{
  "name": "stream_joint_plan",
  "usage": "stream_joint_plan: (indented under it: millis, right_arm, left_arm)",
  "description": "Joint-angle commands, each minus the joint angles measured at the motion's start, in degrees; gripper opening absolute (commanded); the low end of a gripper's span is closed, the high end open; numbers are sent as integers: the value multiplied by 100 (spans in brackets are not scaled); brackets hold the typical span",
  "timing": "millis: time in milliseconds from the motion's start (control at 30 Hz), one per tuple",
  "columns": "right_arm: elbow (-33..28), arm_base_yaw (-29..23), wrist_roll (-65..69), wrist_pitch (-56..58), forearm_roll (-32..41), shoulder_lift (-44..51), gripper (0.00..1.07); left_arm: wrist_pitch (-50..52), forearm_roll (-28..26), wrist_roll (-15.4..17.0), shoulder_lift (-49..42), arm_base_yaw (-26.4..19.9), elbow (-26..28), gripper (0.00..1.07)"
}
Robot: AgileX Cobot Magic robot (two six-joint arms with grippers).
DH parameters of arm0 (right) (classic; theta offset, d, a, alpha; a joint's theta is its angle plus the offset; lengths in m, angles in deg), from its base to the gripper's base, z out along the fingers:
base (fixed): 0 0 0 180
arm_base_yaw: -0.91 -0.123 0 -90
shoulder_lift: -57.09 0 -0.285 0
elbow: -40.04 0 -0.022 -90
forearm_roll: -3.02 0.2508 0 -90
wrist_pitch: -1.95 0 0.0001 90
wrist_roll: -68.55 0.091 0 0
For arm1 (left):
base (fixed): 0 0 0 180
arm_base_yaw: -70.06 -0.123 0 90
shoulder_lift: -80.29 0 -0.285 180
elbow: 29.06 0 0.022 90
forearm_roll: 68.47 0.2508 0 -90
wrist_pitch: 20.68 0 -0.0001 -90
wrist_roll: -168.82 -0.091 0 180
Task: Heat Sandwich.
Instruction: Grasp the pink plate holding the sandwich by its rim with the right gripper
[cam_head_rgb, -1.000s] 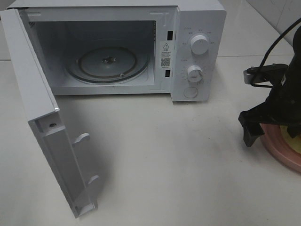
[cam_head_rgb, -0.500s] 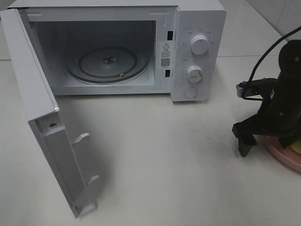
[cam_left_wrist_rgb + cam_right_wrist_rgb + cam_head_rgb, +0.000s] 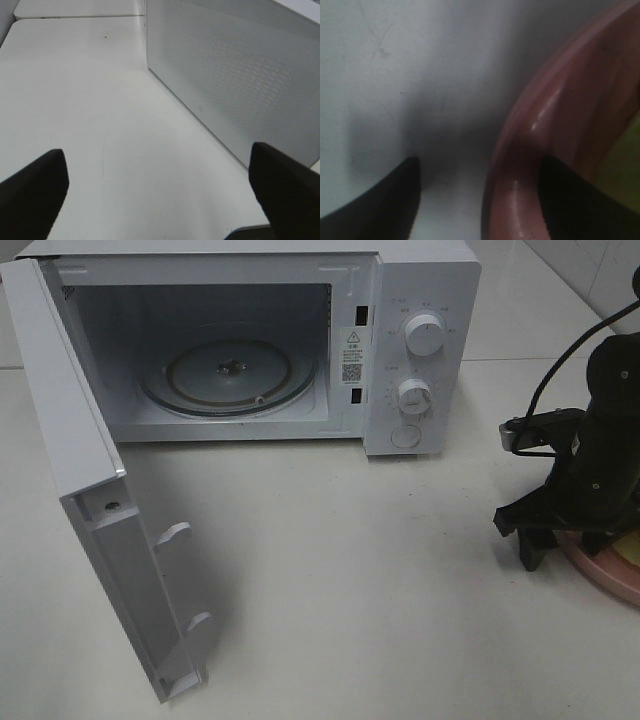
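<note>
The sandwich (image 3: 633,558) shows only as a pale yellow sliver on the round pink plate (image 3: 608,578) at the table's right edge; my right arm covers the rest. In the right wrist view a yellow-green patch of the sandwich (image 3: 626,170) lies inside the plate's rim (image 3: 535,145). My right gripper (image 3: 565,545) is low over the plate's left rim. Its jaws straddle that rim, one finger (image 3: 370,200) outside on the table and the other (image 3: 580,200) inside, with a gap still showing. My left gripper (image 3: 160,200) is open and holds nothing.
The white microwave (image 3: 420,340) stands at the back with its door (image 3: 100,530) swung wide toward the front left. Its glass turntable (image 3: 228,375) is bare. In the left wrist view a white dotted panel of the microwave (image 3: 240,80) is close by.
My right gripper has dropped lower onto the plate's left rim and its jaws have narrowed. The left gripper, the microwave and its door have not moved.
</note>
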Motion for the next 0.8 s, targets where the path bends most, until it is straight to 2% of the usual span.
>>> stream_joint_plan:
  millis: [33, 67, 167, 200, 233, 300, 800]
  right_arm:
    - [17, 11, 229, 46, -92, -34, 42]
    - [17, 11, 229, 46, -92, -34, 42]
    - [17, 11, 246, 57, -92, -34, 24]
    - [17, 11, 246, 109, -92, -34, 11]
    - [17, 11, 246, 109, -92, -34, 11]
    - [17, 11, 246, 120, -92, -34, 0]
    - [17, -17, 401, 241, -281, 6, 0]
  left_arm:
    - [46, -52, 29, -149, 34, -17, 92]
    - [46, -52, 29, -149, 34, -17, 92]
    - [46, -52, 29, -149, 34, -17, 92]
    - [46, -52, 29, -149, 34, -17, 92]
    - [46, -52, 29, -149, 34, -17, 92]
    - [46, -52, 29, -149, 34, -17, 92]
    - [46, -52, 29, -149, 34, -17, 92]
